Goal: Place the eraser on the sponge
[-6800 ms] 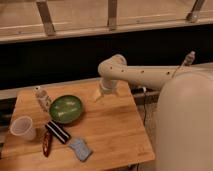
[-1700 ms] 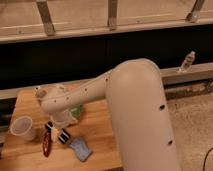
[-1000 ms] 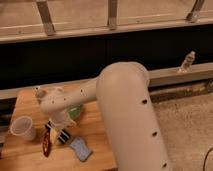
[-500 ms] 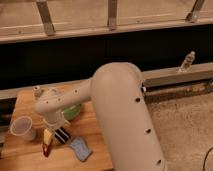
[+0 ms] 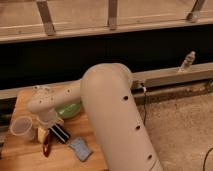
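Gripper (image 5: 48, 130) still hovering lower left beside the black white-striped eraser block (image 5: 59, 133). Flat blue-grey sponge pad (image 5: 80, 148) staying put. Gripper open, holding nothing.

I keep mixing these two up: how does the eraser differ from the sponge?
The eraser is black with white stripes; the sponge is plain blue-grey. The eraser sits right beside the gripper; the sponge lies apart from it, nearer the front edge. Both lie flat on the wooden table, similar in length.

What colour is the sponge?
The sponge is blue-grey in the camera view; the gripper is at the eraser beside it.
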`<state>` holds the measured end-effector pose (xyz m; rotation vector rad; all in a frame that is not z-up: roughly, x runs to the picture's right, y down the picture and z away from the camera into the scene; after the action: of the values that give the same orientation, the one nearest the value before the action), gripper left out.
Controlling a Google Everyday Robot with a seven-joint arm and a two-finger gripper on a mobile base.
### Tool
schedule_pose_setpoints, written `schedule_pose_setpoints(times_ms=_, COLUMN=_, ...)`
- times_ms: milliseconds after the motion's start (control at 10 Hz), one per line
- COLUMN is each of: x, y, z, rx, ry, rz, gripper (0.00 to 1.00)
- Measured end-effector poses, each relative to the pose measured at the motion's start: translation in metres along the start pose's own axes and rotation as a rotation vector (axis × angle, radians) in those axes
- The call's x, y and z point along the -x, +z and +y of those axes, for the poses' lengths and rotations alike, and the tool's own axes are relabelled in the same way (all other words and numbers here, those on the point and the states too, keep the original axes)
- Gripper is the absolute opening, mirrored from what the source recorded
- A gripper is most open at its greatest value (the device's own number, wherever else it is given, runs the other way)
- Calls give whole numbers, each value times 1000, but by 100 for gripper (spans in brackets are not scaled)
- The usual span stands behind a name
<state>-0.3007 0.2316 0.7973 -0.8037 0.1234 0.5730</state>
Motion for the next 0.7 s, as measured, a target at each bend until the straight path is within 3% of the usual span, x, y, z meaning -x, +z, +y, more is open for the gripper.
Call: schedule_pose_setpoints(times_ms=700, x=-28, y=-17, z=-51, rx=-35, ry=110, rz=-26, gripper=80)
